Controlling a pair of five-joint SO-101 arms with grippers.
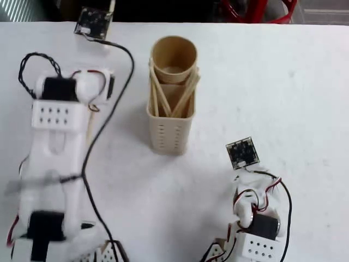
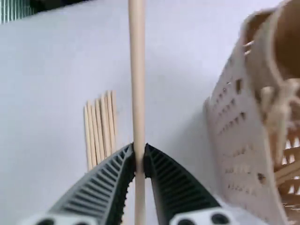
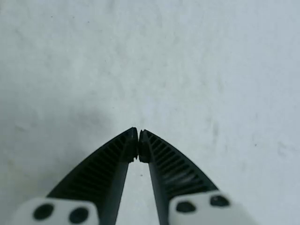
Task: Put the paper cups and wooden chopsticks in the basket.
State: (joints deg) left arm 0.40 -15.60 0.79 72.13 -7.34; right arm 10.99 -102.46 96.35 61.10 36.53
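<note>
A cream perforated basket [image 1: 169, 128] stands upright mid-table. Inside it are a paper cup [image 1: 173, 57] and several wooden chopsticks [image 1: 182, 98] leaning against its walls. My left gripper [image 2: 138, 152] is shut on a single wooden chopstick [image 2: 137, 70], which sticks out past its fingertips. It hovers over the table to the left of the basket [image 2: 248, 131]. A bundle of several chopsticks [image 2: 99, 131] lies flat on the table beyond that gripper. My right gripper [image 3: 138, 138] is shut on nothing, low over bare table.
The left arm [image 1: 54, 136] covers the table's left side, with a black cable [image 1: 109, 114] looping beside it. The right arm [image 1: 253, 218] sits at the front right. The white table [image 1: 272, 82] runs on behind and right of the basket.
</note>
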